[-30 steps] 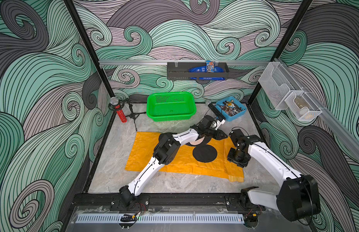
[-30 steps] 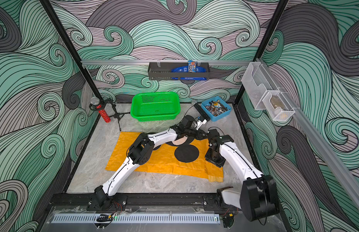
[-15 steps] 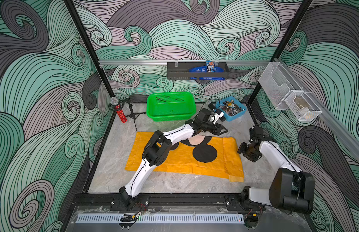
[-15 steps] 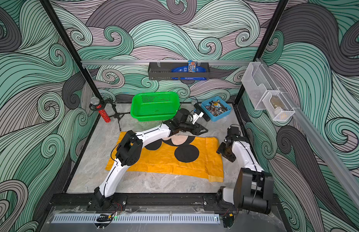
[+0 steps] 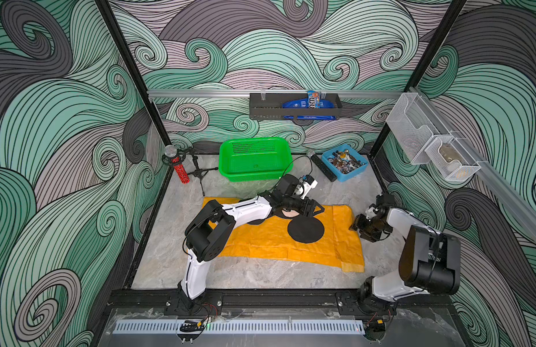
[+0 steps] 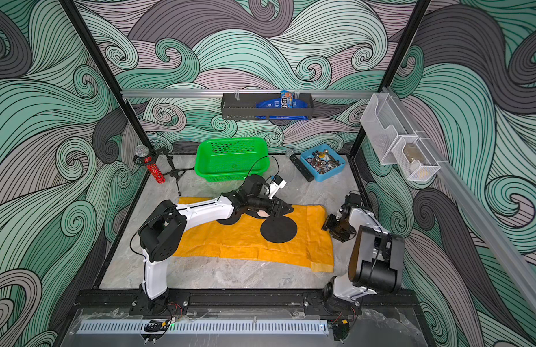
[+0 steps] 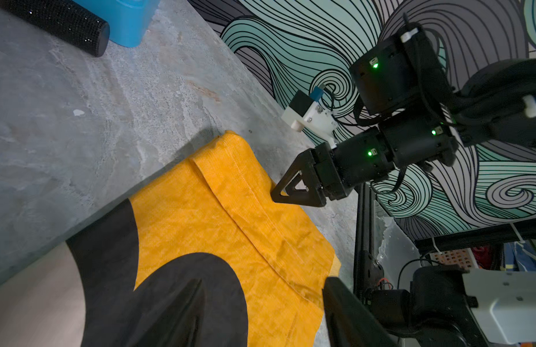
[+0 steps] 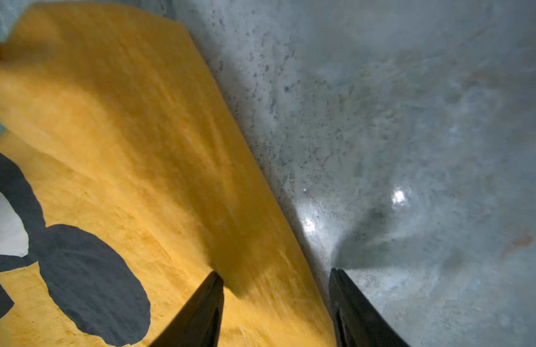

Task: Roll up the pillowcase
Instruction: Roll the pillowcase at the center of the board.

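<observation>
Lying flat, pillowcase [image 5: 269, 240] under wide left pincer [image 5: 315, 209], right pincer [image 5: 355, 228] wide astride its edge

Mustard-yellow pillowcase [image 5: 269, 246] before me, black-and-beige mouse print showing; bright green basket [image 5: 254, 162] far, blue bin [image 5: 350, 177] far right.

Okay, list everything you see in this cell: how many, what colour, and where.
pillowcase: 1, mustard yellow and black, flat mid-table
basket: 1, green, back centre
bin: 1, blue, back right
small parts: many, mixed, in bin
cylinder: 1, black, beside bin
microphone: 1, red handle, back left
tripod: 1, black, holding microphone
shelf: 1, black, back wall
packets: at least 2, mostly blue, in shelf
wall bins: 2, whitish, right wall
table: 1, grey
left gripper: 1, black, open over pillowcase
right gripper: 1, black, open at pillowcase's right edge
</observation>
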Motion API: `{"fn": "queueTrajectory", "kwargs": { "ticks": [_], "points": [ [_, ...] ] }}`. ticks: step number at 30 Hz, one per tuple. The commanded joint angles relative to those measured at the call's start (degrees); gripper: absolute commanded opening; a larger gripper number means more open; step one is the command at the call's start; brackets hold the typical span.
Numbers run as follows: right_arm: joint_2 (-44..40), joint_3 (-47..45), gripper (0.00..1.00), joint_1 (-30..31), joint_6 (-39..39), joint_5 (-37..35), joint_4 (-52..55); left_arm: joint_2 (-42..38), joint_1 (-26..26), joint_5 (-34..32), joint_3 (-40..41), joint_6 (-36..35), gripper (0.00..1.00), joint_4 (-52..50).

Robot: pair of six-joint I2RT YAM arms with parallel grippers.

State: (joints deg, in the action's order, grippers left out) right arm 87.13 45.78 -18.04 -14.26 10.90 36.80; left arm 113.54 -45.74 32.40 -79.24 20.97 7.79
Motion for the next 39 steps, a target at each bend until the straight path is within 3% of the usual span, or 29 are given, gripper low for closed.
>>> {"fn": "queueTrajectory", "kwargs": {
  "ticks": [1, 8, 14, 17, 23, 26, 30, 34, 39],
  "points": [
    [0.7, -1.2, 0.55, -0.3, 1.3, 2.9, -2.2, -1.2, 0.6, 0.8, 1.1, -0.4, 0.65, 1.0],
    [0.9, -2.0, 0.35, -0.3, 1.4, 3.6, -4.2, -0.6, 1.0, 2.8, 2.1, -0.7, 0.66, -1.8],
    [-0.8, -2.0, 0.0, -0.2, 0.4, 3.6, -4.7, -0.8, 1.3, 2.8, 3.3, -0.6, 0.66, -3.3],
    [-2.5, -1.8, 0.0, -0.2, -0.5, 1.3, -4.4, -1.0, 1.4, 2.8, 3.8, -0.5, 0.66, -3.7],
    [-4.4, 0.4, 0.0, -0.1, -2.9, -10.4, -0.5, -0.8, 1.4, 2.4, 4.1, -0.8, 0.66, -4.7],
    [-4.0, 1.7, 0.0, 0.7, -6.4, -11.8, 1.5, -0.6, 1.5, 2.3, 4.1, -0.8, 0.66, -4.8],
    [-3.5, 3.8, 0.02, 4.5, -11.8, -13.9, 4.5, -0.5, 1.5, 2.0, 4.3, -1.2, 0.66, -5.5],
    [-2.7, 5.9, 0.12, 9.4, -17.7, -15.6, 8.1, -0.9, 1.6, 2.1, 5.0, -1.2, 0.65, -5.5],
    [-1.4, 8.8, 0.13, 15.3, -22.1, -16.9, 10.2, -1.3, 1.7, 2.4, 5.8, -1.5, 0.65, -5.3]
  ]
}}
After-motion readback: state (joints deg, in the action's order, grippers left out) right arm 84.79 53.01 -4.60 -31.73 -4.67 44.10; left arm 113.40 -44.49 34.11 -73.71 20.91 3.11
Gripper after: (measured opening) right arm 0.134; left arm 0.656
